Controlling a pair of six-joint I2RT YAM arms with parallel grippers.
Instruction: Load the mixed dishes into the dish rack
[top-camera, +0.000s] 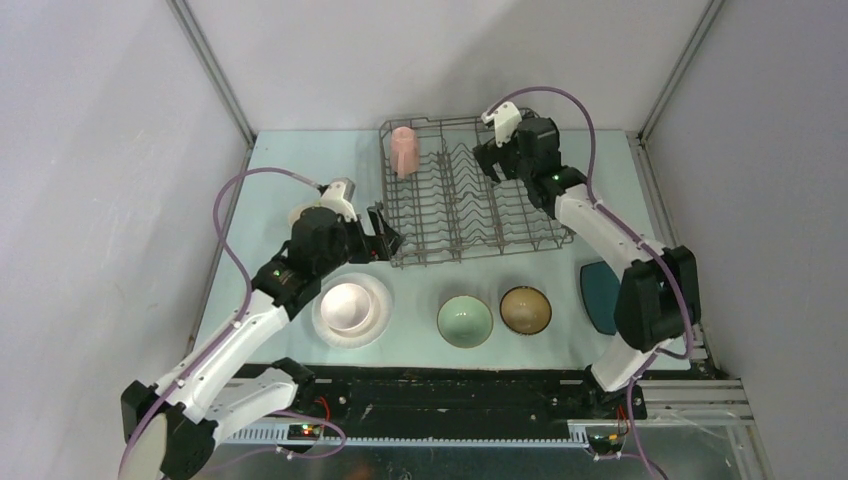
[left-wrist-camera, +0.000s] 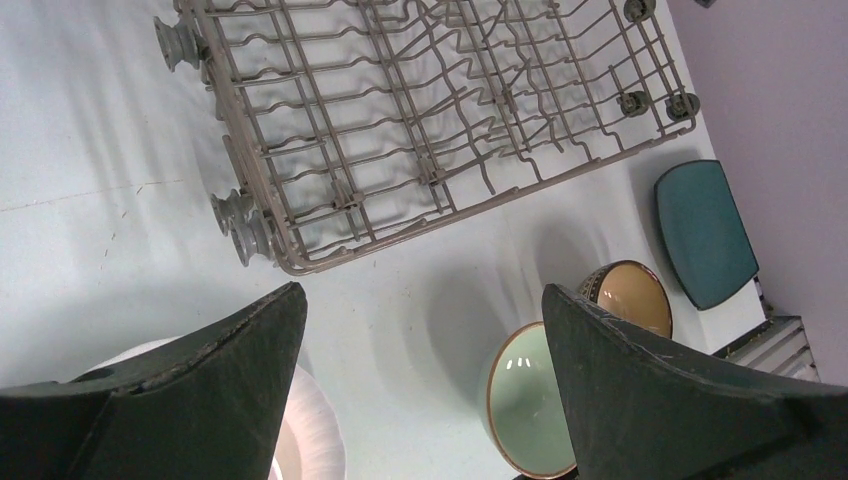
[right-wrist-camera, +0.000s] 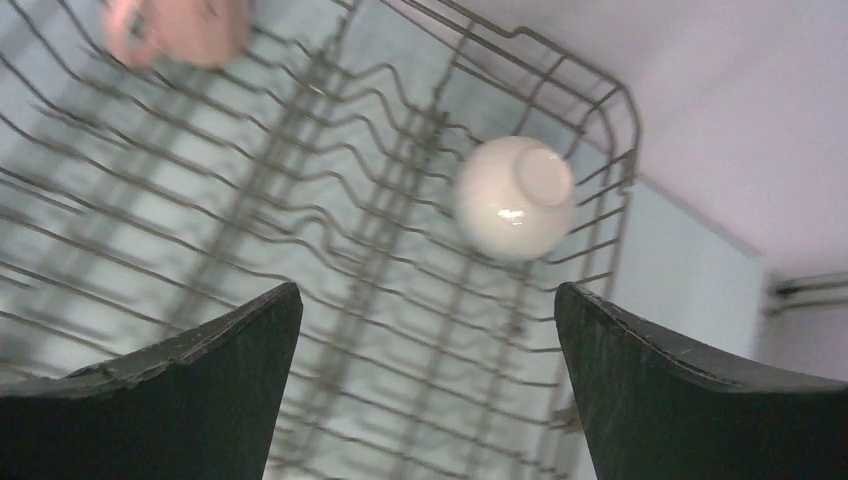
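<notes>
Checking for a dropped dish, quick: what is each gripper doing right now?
Left gripper: open, holding nothing.
Right gripper: open, holding nothing, above the dish rack.

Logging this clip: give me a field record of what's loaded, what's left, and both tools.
in dish rack: pink mug; white bowl, upside down
on table: pale pink bowl on white plate; pale green bowl; brown bowl; teal plate
left tool: open, empty, by rack's near-left corner
right tool: open, empty, above rack's far right
</notes>
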